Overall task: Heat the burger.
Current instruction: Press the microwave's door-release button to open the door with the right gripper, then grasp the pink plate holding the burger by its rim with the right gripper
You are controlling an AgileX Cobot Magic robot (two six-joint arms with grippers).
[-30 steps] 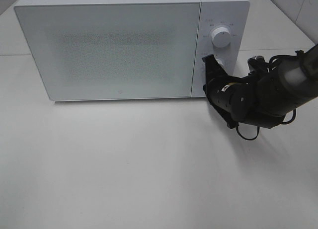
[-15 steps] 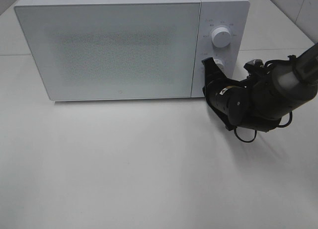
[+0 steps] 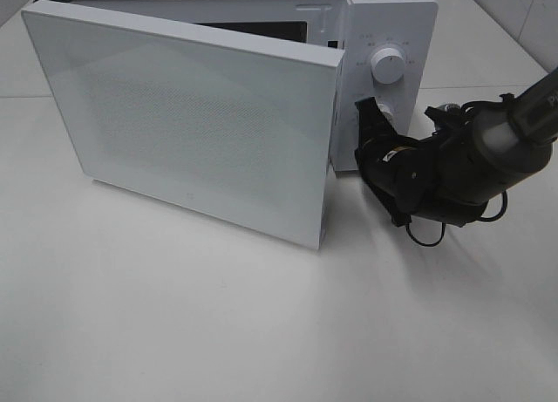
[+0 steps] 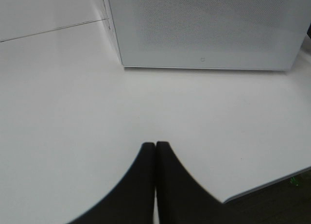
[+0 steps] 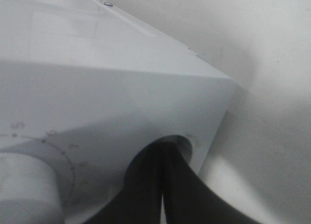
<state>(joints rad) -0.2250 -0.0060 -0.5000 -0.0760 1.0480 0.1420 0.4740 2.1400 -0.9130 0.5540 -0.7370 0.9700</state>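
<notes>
The step in hand is opening the white box-shaped microwave oven [image 3: 410, 23]. Its wide frosted white door [image 3: 192, 123] stands ajar, hinged on the left and swung out over the plain white table [image 3: 261, 332]. The black right gripper [image 3: 370, 116], its jaws pressed together on nothing, has its tips at the round button [image 5: 187, 142] low on the control panel, below the white timer dial [image 3: 386, 64] (a push, by the look of it, not a grasp). The black left gripper [image 4: 155, 151] hangs over bare table in front of the door, jaws likewise closed and empty. The burger shows in none of the views, and the door hides most of the cavity, so I cannot tell where it is. Next, I judge, the right arm should back off the panel and the door be drawn wider, which calls for clearing its free edge first.
</notes>
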